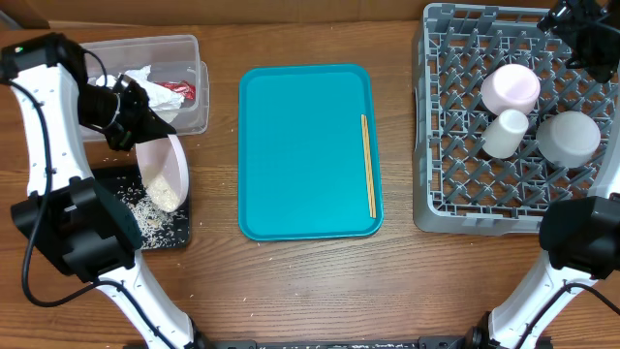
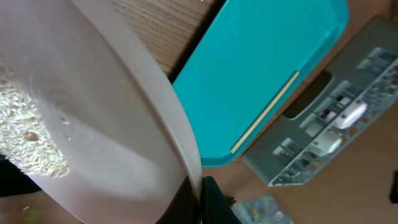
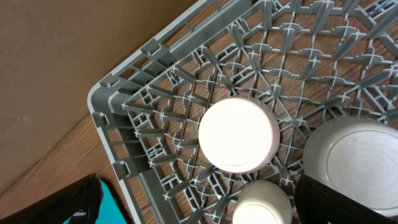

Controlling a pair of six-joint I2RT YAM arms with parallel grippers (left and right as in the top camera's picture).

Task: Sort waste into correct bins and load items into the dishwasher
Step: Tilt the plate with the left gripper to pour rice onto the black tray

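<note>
plate [image 1: 163, 167] in my left gripper [image 1: 145, 138]: I see pale pink
rice [image 1: 166, 194] on it: white
tray [image 1: 180, 239] under the jaws: black, white specks
serving tray [image 1: 305, 150]: teal
rack [image 1: 426, 126]: grey grid

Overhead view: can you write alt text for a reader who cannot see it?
The left tool holds a white plate tilted over a black tray; rice lies on both. Two chopsticks lie on the teal tray; a pink bowl, white cup and grey bowl sit in the grey rack.

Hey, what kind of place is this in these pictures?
Probably a lab tabletop staged for dish clearing, not a real kitchen: two robot arms work at a wooden table holding a grey dish rack, a teal tray and a clear waste tub.
</note>
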